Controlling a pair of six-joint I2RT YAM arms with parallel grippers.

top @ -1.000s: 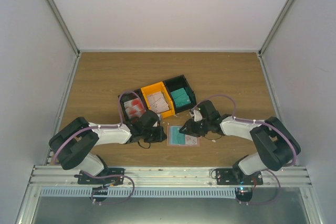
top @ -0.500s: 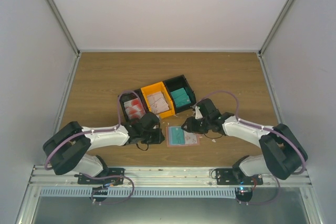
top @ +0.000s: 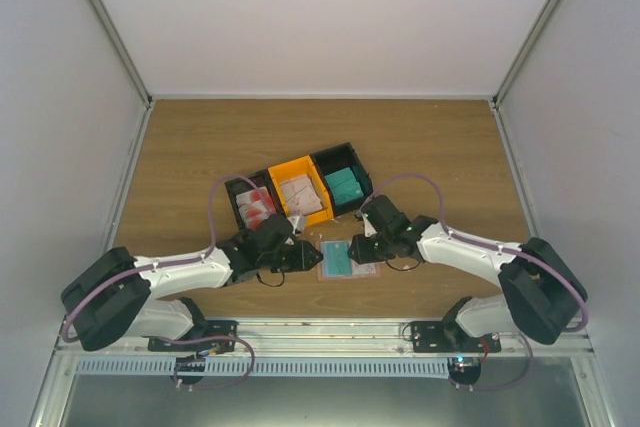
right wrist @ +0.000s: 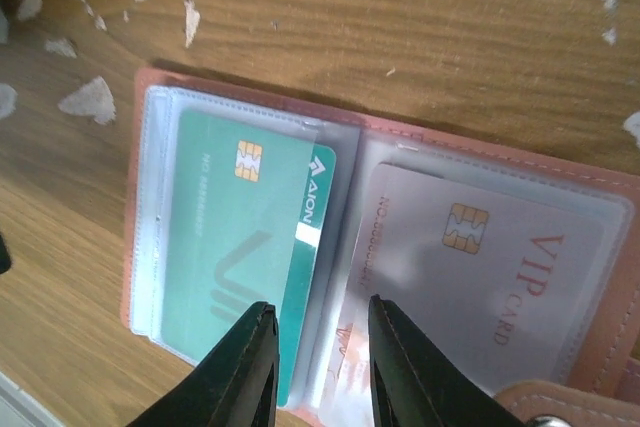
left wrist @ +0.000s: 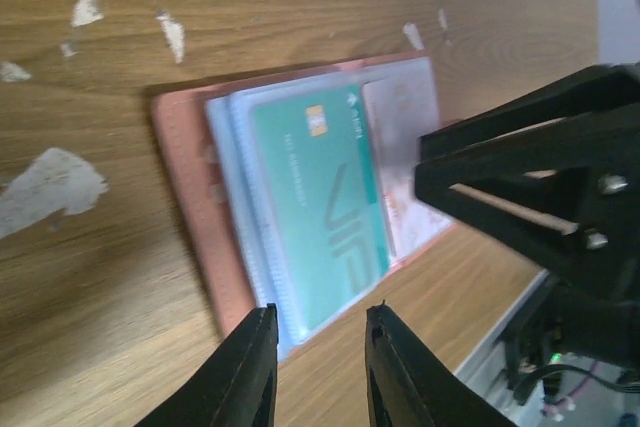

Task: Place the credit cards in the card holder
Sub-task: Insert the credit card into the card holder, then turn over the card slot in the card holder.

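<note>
Top view: card holder (top: pixel 378 269) open flat on the table (top: pixel 200 147), just in front of the bins (top: pixel 300 192), between left gripper (top: pixel 308 255) and right gripper (top: pixel 362 239); the jaw gaps cannot be read here. 
Left wrist view: the right gripper's black fingers hide part of the pale card (left wrist: pixel 400 127); the left jaws are narrowly parted and empty, at the holder's edge below the teal card (left wrist: pixel 320 207). 
Right wrist view: the holder's lower right corner is cut off by the frame; the teal card is partly inside a clear pocket; the right jaws are slightly apart, gripping nothing, over that card's end.
</note>
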